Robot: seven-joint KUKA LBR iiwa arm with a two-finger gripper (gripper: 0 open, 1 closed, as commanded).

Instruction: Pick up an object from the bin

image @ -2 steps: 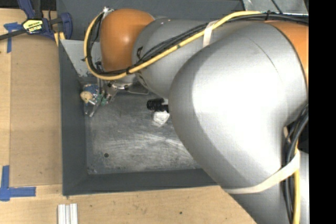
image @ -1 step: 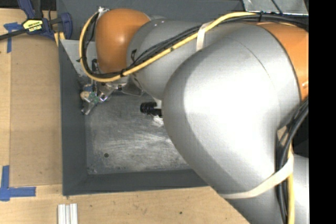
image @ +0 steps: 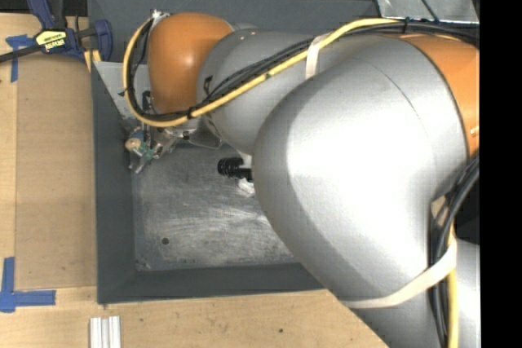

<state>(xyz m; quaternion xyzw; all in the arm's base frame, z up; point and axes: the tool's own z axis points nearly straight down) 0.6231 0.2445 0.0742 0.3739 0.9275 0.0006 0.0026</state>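
Greenish scrap [image: 142,149] is lying on the floor of the bin [image: 204,277], hard by the left wall [image: 110,191] and toward the far corner, and we are taking it as the likeliest object of the pick; the gripper [image: 155,141] is hanging right over it, tucked beneath the orange wrist cover [image: 183,53], so the two are reading as touching or very nearly so; we are not able to tell how far the gripper is open, nor whether it has hold of anything, since the wrist is hiding most of it. We are judging that the coming move is turning on a plain vertical relation: the scrap is lying under the tool tip rather than off to one side, and its long axis is too small to make out. A black stubby piece [image: 232,167] and a white bit [image: 245,188] are lying near each other to the right, at the edge of the grey arm [image: 359,175], apart from the tool; the closeness of the left wall is looking like the main hazard for a lift.
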